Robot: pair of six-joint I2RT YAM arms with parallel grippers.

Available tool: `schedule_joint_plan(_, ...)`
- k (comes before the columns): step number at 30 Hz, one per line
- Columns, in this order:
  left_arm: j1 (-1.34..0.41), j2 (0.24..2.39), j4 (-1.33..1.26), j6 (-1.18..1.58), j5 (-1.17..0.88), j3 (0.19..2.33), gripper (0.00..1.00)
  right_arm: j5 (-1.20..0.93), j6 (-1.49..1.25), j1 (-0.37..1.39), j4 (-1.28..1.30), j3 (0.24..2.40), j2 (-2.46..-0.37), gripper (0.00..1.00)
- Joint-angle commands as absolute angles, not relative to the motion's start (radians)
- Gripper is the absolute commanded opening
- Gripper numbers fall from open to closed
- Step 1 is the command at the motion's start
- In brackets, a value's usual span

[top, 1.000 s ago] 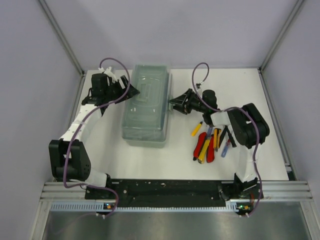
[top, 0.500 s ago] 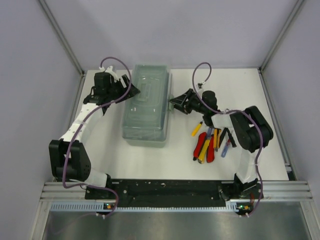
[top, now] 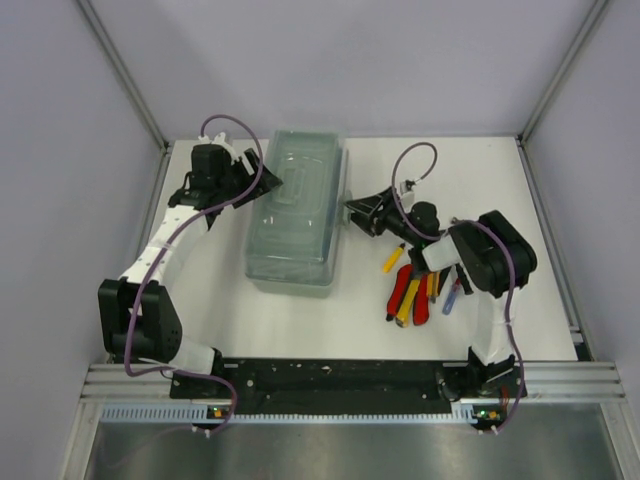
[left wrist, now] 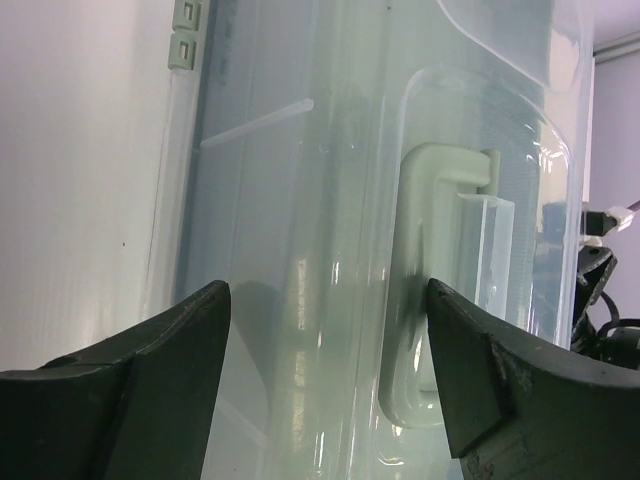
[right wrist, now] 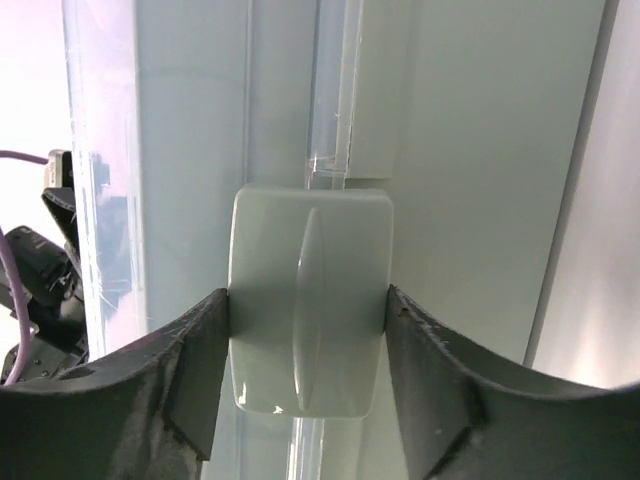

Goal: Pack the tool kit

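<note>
A translucent green tool box (top: 295,215) with its lid on lies mid-table. My left gripper (top: 252,182) is at its far left side. In the left wrist view it (left wrist: 328,300) is open, its jaws straddling the lid, with the right finger beside the pale carry handle (left wrist: 430,290). My right gripper (top: 352,212) is at the box's right side. In the right wrist view it (right wrist: 308,320) is open around the pale green latch (right wrist: 310,250). Loose tools (top: 418,285) with red and yellow handles lie to the right of the box.
The tools lie under and beside my right forearm (top: 440,240). A grey wall and frame rail (top: 120,70) close the far and side edges. A black rail (top: 330,375) runs along the near edge between the arm bases.
My right arm has folded in and its gripper has shifted slightly right along the box's side. My left gripper has barely moved. The tools have not moved.
</note>
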State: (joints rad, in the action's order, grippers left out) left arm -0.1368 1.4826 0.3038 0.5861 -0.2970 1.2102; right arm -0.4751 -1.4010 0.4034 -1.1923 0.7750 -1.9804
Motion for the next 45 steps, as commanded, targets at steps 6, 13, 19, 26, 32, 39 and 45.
schedule_joint_plan(6, -0.156, 1.555, 0.558, 0.640, -0.279, 1.175, 0.76, -0.466, -1.471, 0.376, -1.479, 0.631, -1.988, 0.87)
schedule_joint_plan(13, -0.156, 1.548, 0.571, 0.608, -0.305, 1.221, 0.78, -0.445, -1.404, 0.336, -1.368, 0.580, -1.887, 0.99)
schedule_joint_plan(19, -0.155, 1.506, 0.643, 0.508, -0.267, 1.368, 0.84, -0.492, -1.171, 0.331, -1.006, 0.666, -1.708, 0.97)
schedule_joint_plan(26, -0.155, 1.453, 0.617, 0.425, -0.265, 1.450, 0.83, -0.387, -0.853, 0.359, -0.421, 0.827, -1.511, 0.93)
schedule_joint_plan(32, -0.155, 1.437, 0.613, 0.449, -0.174, 1.459, 0.81, -0.264, -0.623, 0.486, -0.037, 1.090, -1.465, 0.88)
schedule_joint_plan(39, -0.143, 1.407, 0.574, 0.535, -0.092, 1.358, 0.76, -0.141, -0.614, 0.635, 0.199, 1.374, -1.535, 0.83)
schedule_joint_plan(45, -0.146, 1.436, 0.451, 0.474, -0.393, 1.269, 0.54, -0.066, -0.620, 0.733, 0.314, 1.573, -1.649, 0.64)
